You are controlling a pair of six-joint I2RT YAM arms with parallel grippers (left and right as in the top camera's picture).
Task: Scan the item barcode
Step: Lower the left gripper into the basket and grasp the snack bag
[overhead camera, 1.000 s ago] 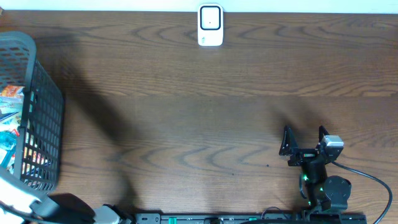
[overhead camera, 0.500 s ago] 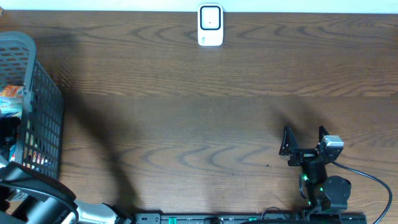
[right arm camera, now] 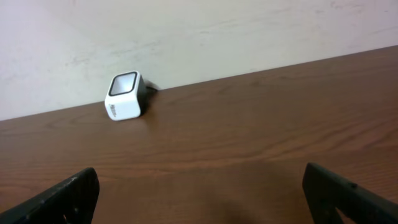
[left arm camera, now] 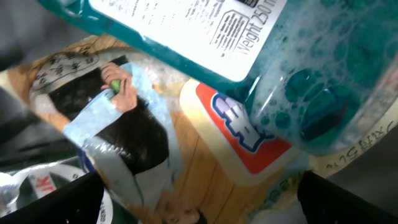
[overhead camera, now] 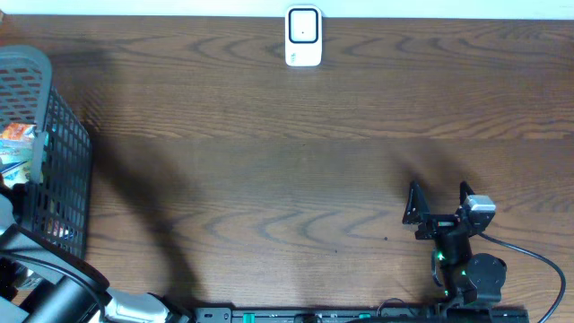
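Left gripper [left arm camera: 199,199], spread wide and empty, hangs in the basket [overhead camera: 54,117] just above a blue bottle [left arm camera: 311,93] lying on packets [left arm camera: 155,162]. Only its wrist view shows these. Right gripper [overhead camera: 439,205], equally wide and empty, and the scanner [overhead camera: 304,36] sit well apart from the basket.

One table [overhead camera: 269,161]. One scanner [overhead camera: 303,36]. One basket [overhead camera: 56,135]. Two arms: the left arm [overhead camera: 49,283] and the right arm [overhead camera: 466,260], the right with one cable [overhead camera: 531,257]. Inside the basket, the left wrist view gives one bottle [left arm camera: 298,93] of teal liquid and one packet [left arm camera: 118,124] picturing a dark-haired person and a red logo. More wrappers show at the edges, too cut off to count.
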